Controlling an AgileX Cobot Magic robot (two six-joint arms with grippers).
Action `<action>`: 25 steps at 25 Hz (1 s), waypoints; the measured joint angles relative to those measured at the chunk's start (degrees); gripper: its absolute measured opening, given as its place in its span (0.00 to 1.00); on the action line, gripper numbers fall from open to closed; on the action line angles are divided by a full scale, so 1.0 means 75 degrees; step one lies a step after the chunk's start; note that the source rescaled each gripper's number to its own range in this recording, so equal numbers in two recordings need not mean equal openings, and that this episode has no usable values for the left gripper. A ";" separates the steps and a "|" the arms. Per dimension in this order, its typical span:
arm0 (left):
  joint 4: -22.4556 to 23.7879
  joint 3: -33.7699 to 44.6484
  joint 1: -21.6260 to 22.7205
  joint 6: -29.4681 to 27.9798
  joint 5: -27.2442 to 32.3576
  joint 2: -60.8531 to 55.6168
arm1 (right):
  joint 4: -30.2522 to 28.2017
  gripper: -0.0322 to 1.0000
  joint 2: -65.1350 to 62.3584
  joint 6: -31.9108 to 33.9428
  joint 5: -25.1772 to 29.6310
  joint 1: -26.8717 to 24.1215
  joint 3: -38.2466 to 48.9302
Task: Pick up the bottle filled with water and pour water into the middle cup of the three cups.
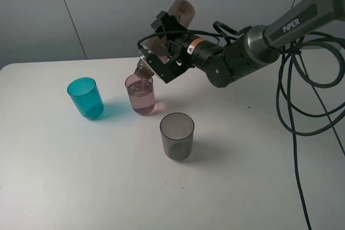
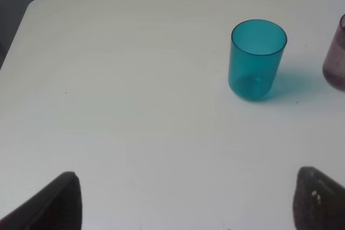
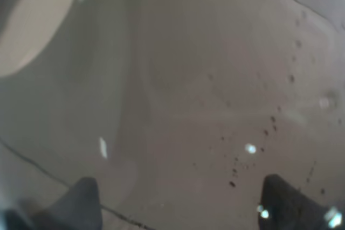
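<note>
The right gripper [image 1: 165,46] is clamped around the body of the slim, smoky grey-brown plastic bottle [image 1: 181,8], which is tipped steeply with its round base raised and its narrow threaded neck pointing down, the mouth just over the rim of the pink cup [image 1: 141,96]. In the right wrist view the bottle [image 3: 178,95] fills the picture as a cloudy curved wall speckled with droplets. The pink cup, a small see-through tumbler, stands on the smooth white table [image 1: 64,187] between the teal cup [image 1: 85,98] and the grey cup [image 1: 177,136], all upright and apart. The left gripper [image 2: 186,204] hangs with its dark fingers spread wide, holding nothing, near the teal cup [image 2: 257,59].
</note>
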 joint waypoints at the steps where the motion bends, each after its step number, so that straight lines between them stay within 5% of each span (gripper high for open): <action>1: 0.0000 0.0000 0.0000 0.0000 0.0000 0.0000 | 0.0000 0.04 0.0000 0.0024 0.0000 0.0000 0.0000; 7: 0.0000 0.0000 0.0000 0.0000 0.0000 0.0000 | 0.0052 0.04 -0.0015 0.1543 0.0208 0.0000 -0.0013; 18: 0.0000 0.0000 0.0000 0.0000 0.0000 0.0000 | 0.1503 0.04 -0.0577 0.7040 0.0654 0.0003 0.0034; 25: 0.0000 0.0000 0.0000 0.0000 0.0000 0.0000 | 0.1174 0.04 -0.1883 0.9435 0.0604 -0.0227 0.1217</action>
